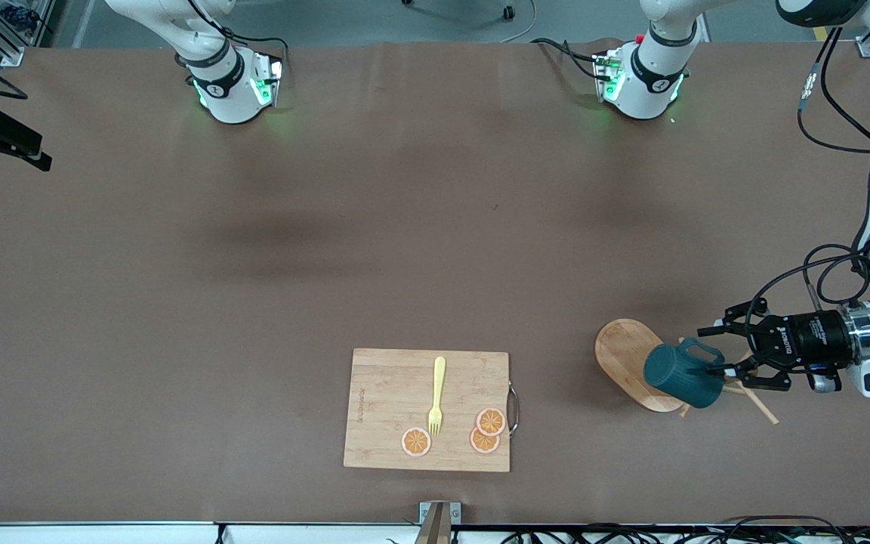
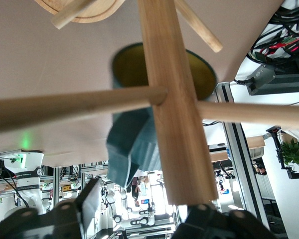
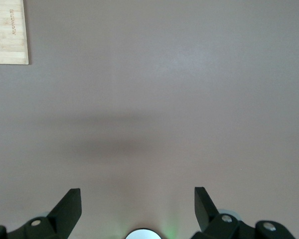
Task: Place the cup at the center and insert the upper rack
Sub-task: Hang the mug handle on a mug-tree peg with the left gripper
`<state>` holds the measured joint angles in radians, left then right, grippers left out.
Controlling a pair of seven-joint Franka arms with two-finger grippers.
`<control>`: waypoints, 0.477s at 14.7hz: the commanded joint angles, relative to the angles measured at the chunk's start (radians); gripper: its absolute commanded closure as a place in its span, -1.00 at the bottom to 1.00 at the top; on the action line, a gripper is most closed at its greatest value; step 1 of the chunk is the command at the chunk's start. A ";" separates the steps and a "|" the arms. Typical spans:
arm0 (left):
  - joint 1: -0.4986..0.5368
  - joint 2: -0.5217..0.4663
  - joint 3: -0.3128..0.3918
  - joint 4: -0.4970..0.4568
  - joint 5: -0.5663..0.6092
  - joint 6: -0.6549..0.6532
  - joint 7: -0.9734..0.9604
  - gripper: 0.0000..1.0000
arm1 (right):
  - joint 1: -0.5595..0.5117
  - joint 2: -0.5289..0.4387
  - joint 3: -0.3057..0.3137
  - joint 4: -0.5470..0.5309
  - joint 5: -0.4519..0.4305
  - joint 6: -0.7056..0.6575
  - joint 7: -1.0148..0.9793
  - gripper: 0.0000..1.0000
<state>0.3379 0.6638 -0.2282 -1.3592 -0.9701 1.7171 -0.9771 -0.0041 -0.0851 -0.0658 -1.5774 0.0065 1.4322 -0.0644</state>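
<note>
The wooden mug tree stands upright at the left arm's end of the table, its oval base (image 1: 624, 361) flat on the table and its pegs up by my left gripper. The dark teal cup (image 1: 680, 375) hangs by its handle on a peg, above the base. My left gripper (image 1: 708, 352) is tilted down above the table, open, its fingers on either side of the post's tip and the cup's handle. In the left wrist view the post (image 2: 174, 124) runs along one finger, and the cup (image 2: 132, 144) with its mustard inside is behind the post. My right gripper (image 3: 138, 199) is open and empty over bare table.
A rectangular cutting board (image 1: 382, 393) lies near the front edge, with a yellow fork (image 1: 437, 394) and three orange slices (image 1: 489, 421) on it. Its corner (image 3: 7, 32) shows in the right wrist view. The right arm's hand is at the left edge of the front view.
</note>
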 commanded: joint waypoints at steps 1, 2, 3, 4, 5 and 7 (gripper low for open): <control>-0.002 -0.065 -0.008 0.000 0.023 -0.013 0.005 -1.00 | -0.008 -0.024 0.008 -0.018 -0.006 -0.001 -0.005 -1.00; -0.005 -0.097 -0.014 -0.001 0.077 -0.014 0.005 -1.00 | -0.008 -0.024 0.009 -0.018 -0.006 -0.001 -0.006 -1.00; -0.014 -0.134 -0.028 -0.001 0.153 -0.014 0.005 -1.00 | -0.008 -0.024 0.009 -0.018 -0.006 -0.001 -0.006 -1.00; -0.025 -0.179 -0.046 -0.001 0.253 -0.013 0.005 -1.00 | -0.008 -0.024 0.009 -0.018 -0.006 -0.001 -0.006 -1.00; -0.028 -0.215 -0.068 -0.001 0.333 -0.014 0.005 -1.00 | -0.008 -0.024 0.009 -0.018 -0.006 -0.001 -0.006 -1.00; -0.023 -0.283 -0.115 -0.002 0.481 -0.037 0.011 -1.00 | -0.008 -0.024 0.009 -0.018 -0.006 -0.001 -0.006 -1.00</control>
<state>0.3163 0.4680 -0.3187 -1.3310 -0.6072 1.7014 -0.9745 -0.0041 -0.0851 -0.0649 -1.5775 0.0065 1.4320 -0.0644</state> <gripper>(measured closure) 0.000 0.000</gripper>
